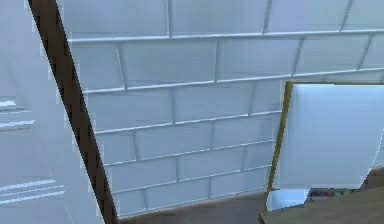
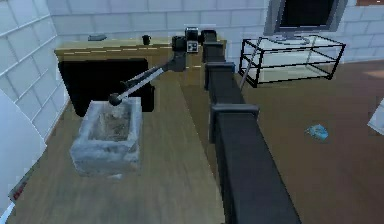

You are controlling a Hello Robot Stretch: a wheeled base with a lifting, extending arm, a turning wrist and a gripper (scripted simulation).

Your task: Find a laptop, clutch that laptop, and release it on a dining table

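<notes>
**Forward view.** One white block wall (image 1: 200, 90) runs across the frame. One dark brown post (image 1: 75, 110) crosses the left part on a slant, with one white door (image 1: 25, 130) on its left. At the right edge stands one white panel (image 1: 335, 135) with a yellowish left rim. A strip of brown floor (image 1: 200, 212) shows along the bottom. This view alone shows the post and the door.

**Arm side view.** One dark arm (image 2: 240, 140) rises from the bottom edge, right of centre, and ends at two white squares (image 2: 200, 39) near top centre. From there the claw (image 2: 118, 96) reaches down and left. Its tip lies at or over one grey stone box (image 2: 105, 140) on a wooden surface at centre left, so whether the claw holds anything cannot be told. One wooden bench (image 2: 85, 52) with a dark front stands at upper left. It carries two small things: a flat dark thing (image 2: 97, 38), too small to tell whether it is the laptop, and a dark cup-like thing (image 2: 146, 40). At upper right, one TV (image 2: 305, 15) sits on one glass stand (image 2: 295, 58). One small blue thing (image 2: 318, 130) lies on the floor at centre right. This view alone shows the arm, the furniture and the small things.
</notes>
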